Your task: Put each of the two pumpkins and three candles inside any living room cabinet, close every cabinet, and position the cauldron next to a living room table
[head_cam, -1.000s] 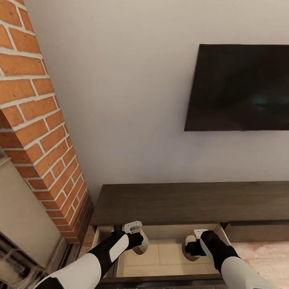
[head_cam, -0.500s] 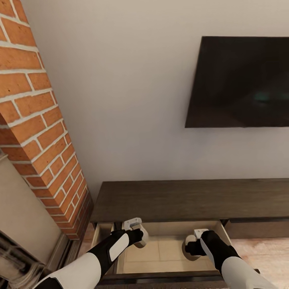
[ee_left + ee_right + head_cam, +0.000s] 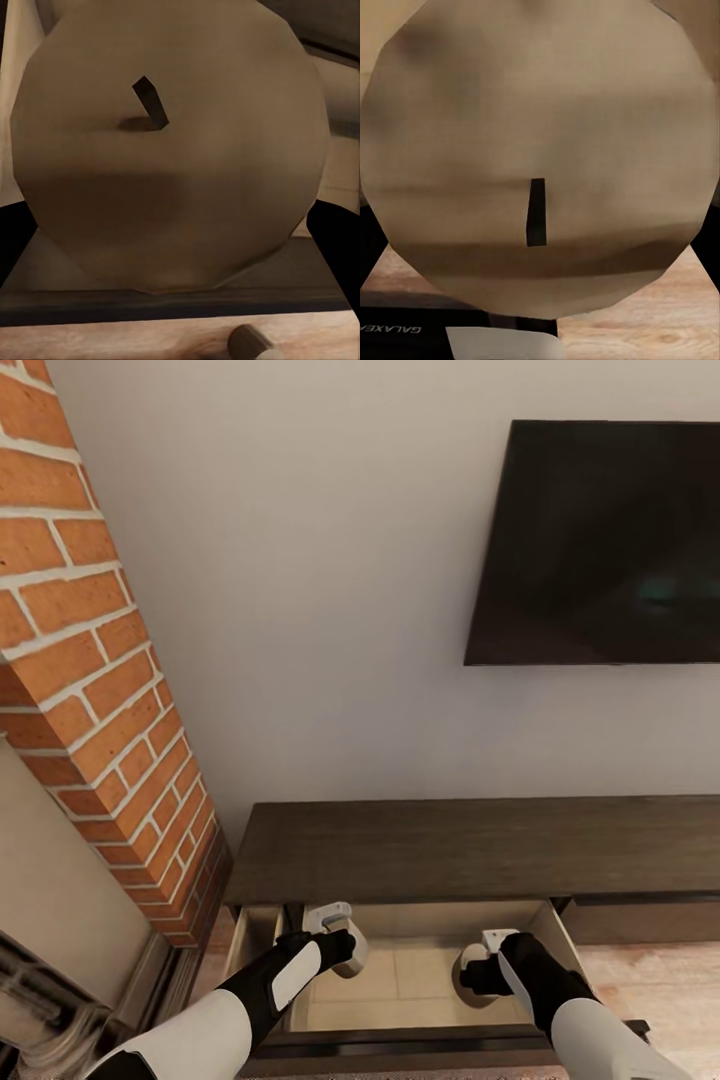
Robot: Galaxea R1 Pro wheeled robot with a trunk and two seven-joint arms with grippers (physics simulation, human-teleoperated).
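The long dark-brown cabinet (image 3: 450, 850) runs along the wall, with one drawer (image 3: 410, 978) pulled out under both arms. My left gripper (image 3: 345, 952) hangs over the drawer's left part, shut on a pale stubby candle (image 3: 172, 150) whose dark wick faces the wrist camera. My right gripper (image 3: 478, 972) is over the drawer's right part, shut on a second candle (image 3: 540, 150). Black fingertips (image 3: 337, 240) flank the left candle. A small stubby cylinder (image 3: 251, 343), seemingly another candle, lies on the wood floor outside the drawer's dark front.
A dark television (image 3: 600, 540) hangs on the white wall above the cabinet. A red brick column (image 3: 90, 660) and a fireplace surround (image 3: 50, 920) stand close on the left. Light wood floor (image 3: 650, 980) shows to the right of the drawer.
The whole head picture has shifted, so the camera has moved. Both grippers keep their candles over the open drawer, nearly unmoved relative to it.
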